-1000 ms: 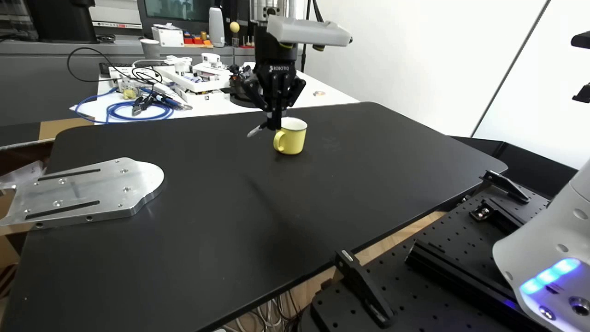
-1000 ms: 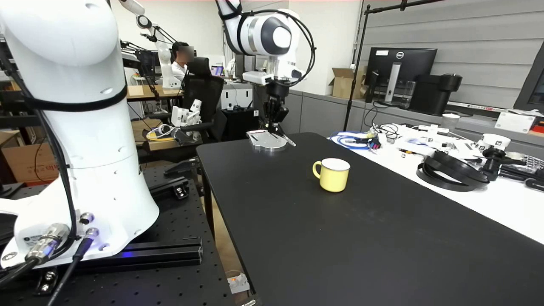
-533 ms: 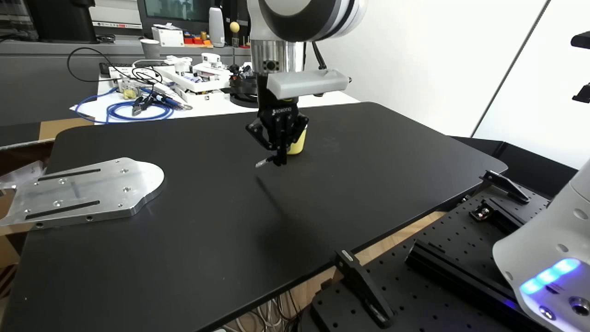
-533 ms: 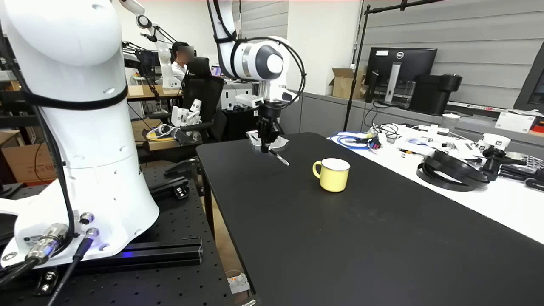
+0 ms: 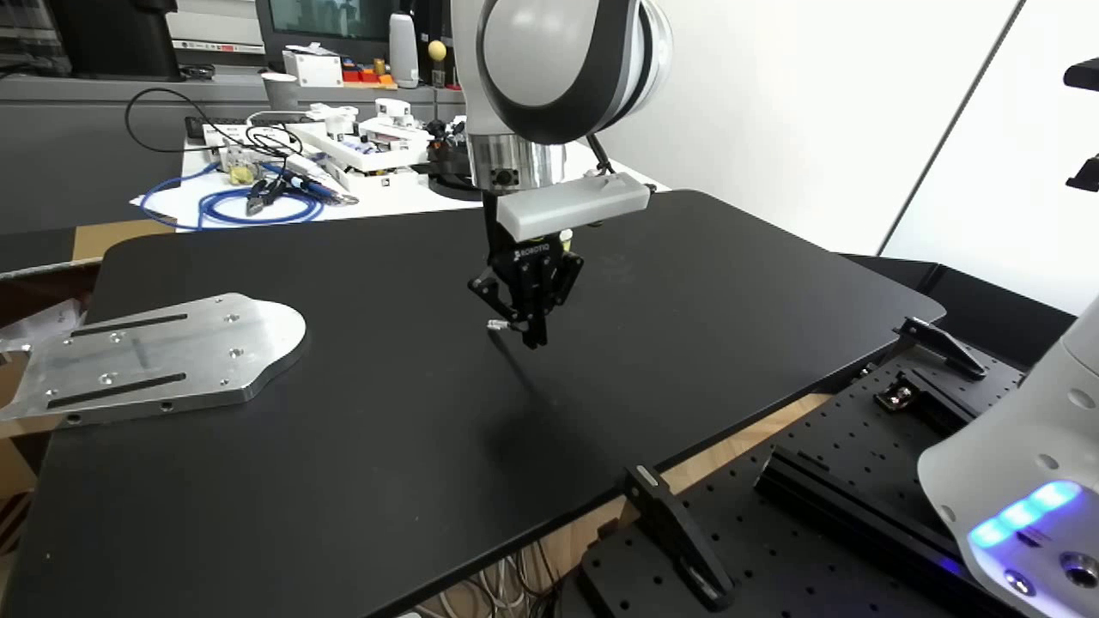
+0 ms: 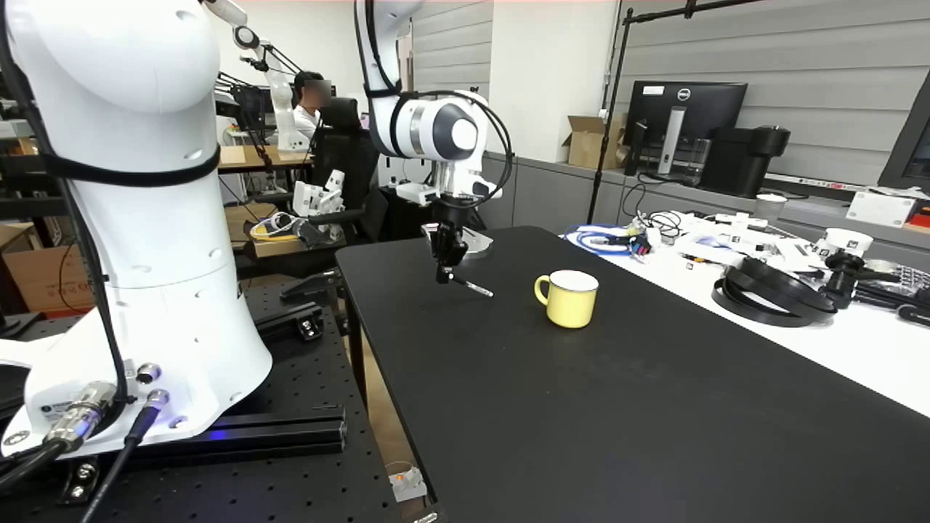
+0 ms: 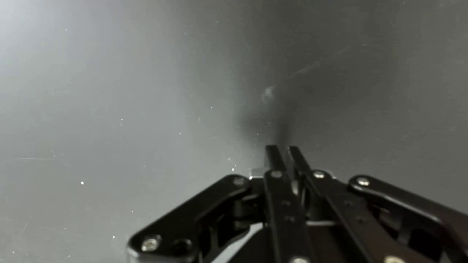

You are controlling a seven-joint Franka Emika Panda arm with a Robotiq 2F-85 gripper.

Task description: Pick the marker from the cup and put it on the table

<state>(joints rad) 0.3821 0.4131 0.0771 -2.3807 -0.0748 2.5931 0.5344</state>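
The marker is a thin dark stick with a pale end, held at a slant in my gripper. In an exterior view only its pale end sticks out beside the gripper. That end is at or just above the black table; I cannot tell whether it touches. In the wrist view the gripper has its fingers nearly together with a narrow gap, and the marker is mostly hidden. The yellow cup stands upright apart from the gripper. Only a sliver of the cup shows behind the gripper elsewhere.
A silver metal plate lies at a table end, beyond the gripper in an exterior view. A white table with cables and parts adjoins the black one. The robot's base and a black clamp are along the near edge.
The gripper has come down with the marker, away from the cup toward the robot's base side. The marker now lies flatter than before. The cup has not moved.
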